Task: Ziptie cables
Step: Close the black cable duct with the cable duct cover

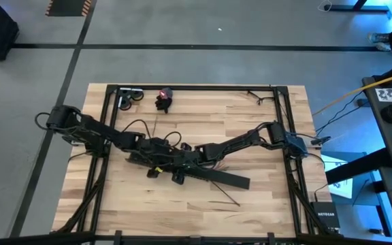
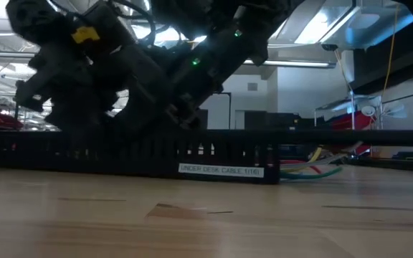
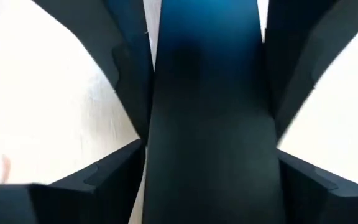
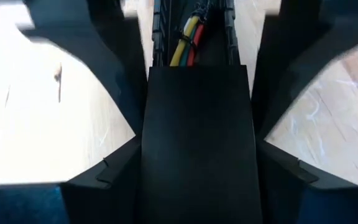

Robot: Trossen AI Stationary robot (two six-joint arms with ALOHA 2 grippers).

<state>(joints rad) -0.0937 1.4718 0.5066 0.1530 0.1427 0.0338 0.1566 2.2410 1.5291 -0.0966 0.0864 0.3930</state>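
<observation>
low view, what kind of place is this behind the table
Probably a lab or workshop, not a home. The low view shows long ceiling strip lights and open floor with equipment on stands; the high view shows a bare concrete floor around a wooden table with a metal frame.

Two dark arms [image 1: 107, 136], looping black cables

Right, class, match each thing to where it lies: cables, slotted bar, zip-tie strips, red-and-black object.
Things:
1 cables
2 slotted bar
3 zip-tie strips
4 red-and-black object

Places:
a by the far edge of the table
b inside the bar's channel
c loose on the table beside the bar
d diagonally across mid-table, under the left gripper and right gripper

Pairs: 1-b, 2-d, 3-c, 4-a.
</observation>
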